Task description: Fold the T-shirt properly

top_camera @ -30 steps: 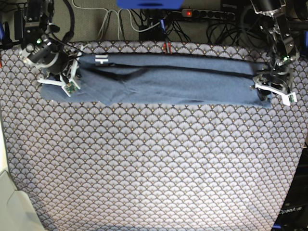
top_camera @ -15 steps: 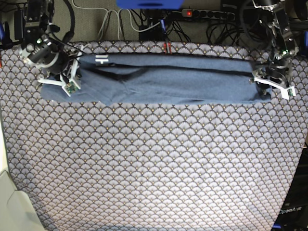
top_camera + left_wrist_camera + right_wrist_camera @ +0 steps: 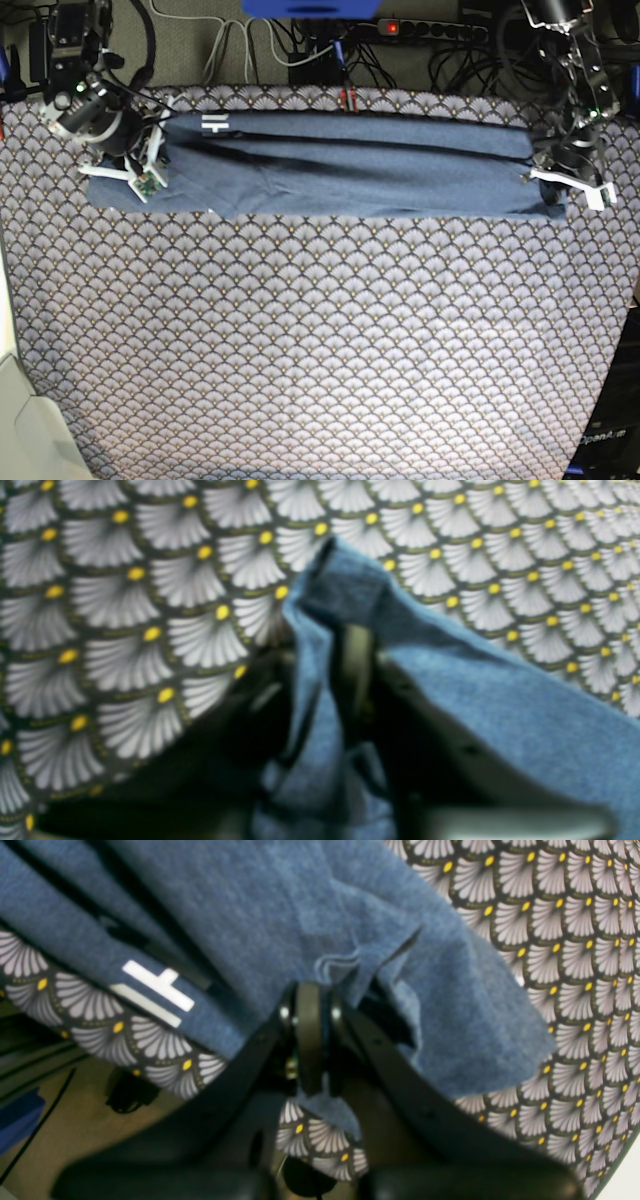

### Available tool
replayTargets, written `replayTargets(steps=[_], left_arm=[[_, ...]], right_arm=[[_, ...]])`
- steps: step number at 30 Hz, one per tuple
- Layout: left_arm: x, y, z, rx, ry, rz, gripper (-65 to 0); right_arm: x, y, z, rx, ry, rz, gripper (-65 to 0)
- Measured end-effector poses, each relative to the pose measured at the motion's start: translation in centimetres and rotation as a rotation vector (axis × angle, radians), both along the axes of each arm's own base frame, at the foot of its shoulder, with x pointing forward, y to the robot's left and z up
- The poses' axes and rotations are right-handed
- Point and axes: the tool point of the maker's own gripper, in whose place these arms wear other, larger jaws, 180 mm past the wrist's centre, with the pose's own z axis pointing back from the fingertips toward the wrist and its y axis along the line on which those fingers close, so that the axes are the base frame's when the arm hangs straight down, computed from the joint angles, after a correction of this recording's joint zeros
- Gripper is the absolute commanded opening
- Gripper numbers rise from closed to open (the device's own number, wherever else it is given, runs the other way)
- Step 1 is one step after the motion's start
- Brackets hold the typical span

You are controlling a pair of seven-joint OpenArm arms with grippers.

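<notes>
The slate-blue T-shirt (image 3: 350,165) lies folded into a long band across the far side of the table, with white lettering (image 3: 212,124) near its left end. In the base view my right gripper (image 3: 140,172) is at the band's left end. The right wrist view shows that gripper (image 3: 310,1000) shut on a pinch of the shirt's cloth (image 3: 300,905). My left gripper (image 3: 562,185) is at the band's right end. In the blurred left wrist view the left gripper (image 3: 350,650) has its jaws close together, with blue fabric (image 3: 500,695) pinched between them and lifted off the table.
The fan-patterned tablecloth (image 3: 320,340) covers the whole table in front of the shirt. Cables and a power strip (image 3: 420,30) lie beyond the far edge. A pale object (image 3: 20,430) sits at the near left corner.
My left gripper has closed onto the shirt's right end and shifted slightly down and sideways. The band now lies straighter. The right gripper has stayed in place, holding the left end.
</notes>
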Motion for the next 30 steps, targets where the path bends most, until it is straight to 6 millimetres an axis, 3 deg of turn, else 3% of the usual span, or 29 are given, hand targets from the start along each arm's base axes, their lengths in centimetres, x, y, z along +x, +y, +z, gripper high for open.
replayTargets(steps=[7,12,15,20,22,25,30], left_arm=[[0.0,0.0,0.2,0.005,0.0,0.0,-64.7],[-0.4,-2.1,1.6,0.031,0.02,-0.012,-64.7],[-0.8,-4.8,3.4,0.016,0.01,-0.042,-64.7],[0.8,-9.2,8.7,-0.028,-0.069,-0.099,-64.7],[0.7,-10.7,9.9,-0.05,-0.071,-0.12,-64.7],[0.5,-13.5,10.3,-0.085,-0.051,-0.166,-64.7],[0.6,-21.1,10.0,-0.16,-0.034,-0.368,-64.7]], right_arm=[[0.0,0.0,0.0,0.0,0.0,0.0,-65.0],[0.0,0.0,0.0,0.0,0.001,-0.001,-65.0],[0.1,0.0,0.0,0.0,-0.001,-0.001,-65.0],[0.1,0.0,0.0,0.0,0.0,0.0,-65.0],[0.2,0.0,0.1,-0.002,-0.002,0.0,-65.0],[0.0,0.0,0.0,0.001,0.0,-0.001,-65.0],[0.2,0.0,0.1,0.002,-0.005,0.0,-65.0]])
